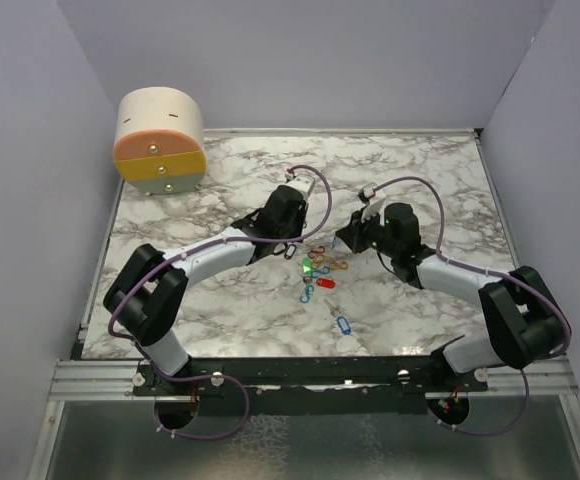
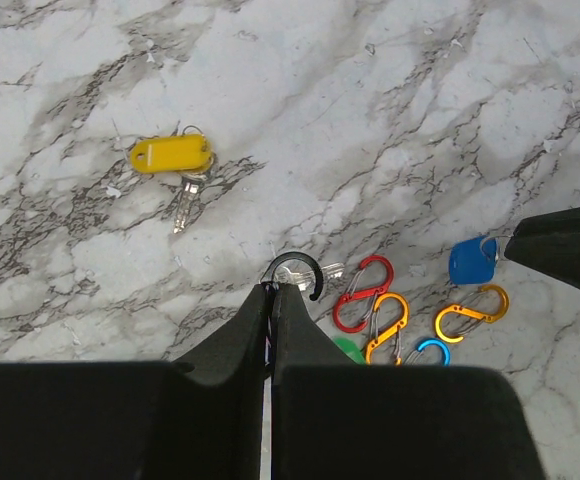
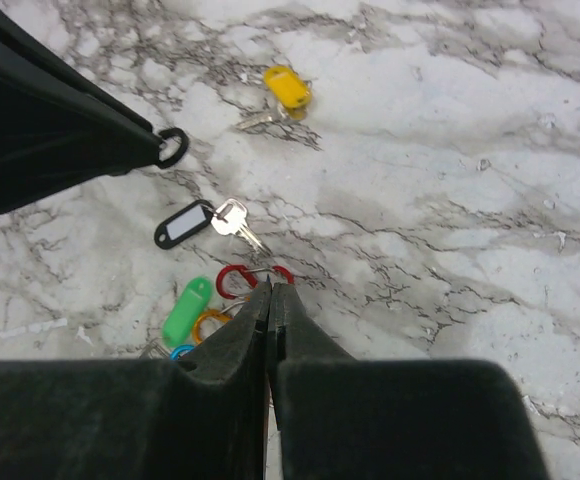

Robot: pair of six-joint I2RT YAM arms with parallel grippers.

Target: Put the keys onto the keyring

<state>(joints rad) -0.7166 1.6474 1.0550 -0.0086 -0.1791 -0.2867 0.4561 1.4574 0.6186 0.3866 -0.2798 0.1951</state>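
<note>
My left gripper (image 2: 273, 288) is shut on a black keyring (image 2: 297, 270) that sticks out past its tips; it shows in the right wrist view too (image 3: 173, 147). My right gripper (image 3: 270, 290) is shut, and a blue-tagged key (image 2: 470, 262) hangs at its tip (image 2: 515, 248). A yellow-tagged key (image 2: 173, 155) lies apart on the marble. A black-tagged key (image 3: 183, 224) and a green-tagged key (image 3: 188, 310) lie between the grippers. In the top view a red-tagged key (image 1: 325, 283) and a second blue-tagged key (image 1: 343, 325) lie nearer the arm bases.
Loose S-shaped clips lie in a cluster: red (image 2: 362, 292), orange (image 2: 387, 325), another orange (image 2: 470, 312), and blue (image 2: 432, 350). A round cream and orange drawer box (image 1: 160, 140) stands at the table's (image 1: 430, 180) back left. Walls enclose the table.
</note>
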